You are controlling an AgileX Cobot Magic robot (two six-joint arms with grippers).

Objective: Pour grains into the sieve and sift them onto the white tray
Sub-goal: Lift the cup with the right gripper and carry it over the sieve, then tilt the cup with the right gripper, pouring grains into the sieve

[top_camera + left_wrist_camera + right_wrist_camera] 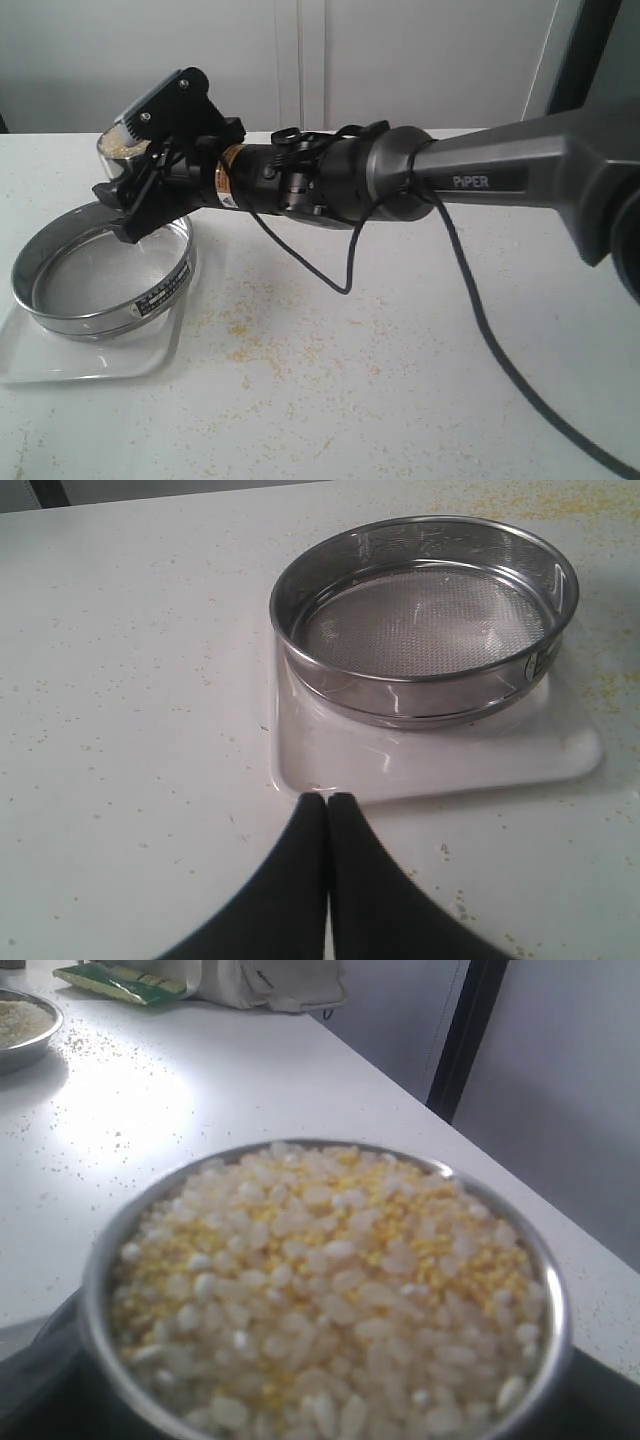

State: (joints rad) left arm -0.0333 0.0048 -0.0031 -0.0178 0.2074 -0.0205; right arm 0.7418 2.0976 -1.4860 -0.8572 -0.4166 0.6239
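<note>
We're at pour step: right jaws wide, gripping cup (92, 1290) of grains (320, 1280) by sieve (400, 695) on white tray (450, 765); left jaws shut, empty. Next: tilt cup over sieve.

The black right pincer (135, 165) grips a silvery steel cup (95, 1285) of grains (320, 1290), whitish kernels flecked with fine yellow. Just ahead of the black left pincer (327, 800), the sieve (420, 695) is shiny grey steel with a fine woven mesh, on the white tray (440, 765). The table (420, 400) is white, dusted with yellow specks (250, 345) near the right pincer.
</note>
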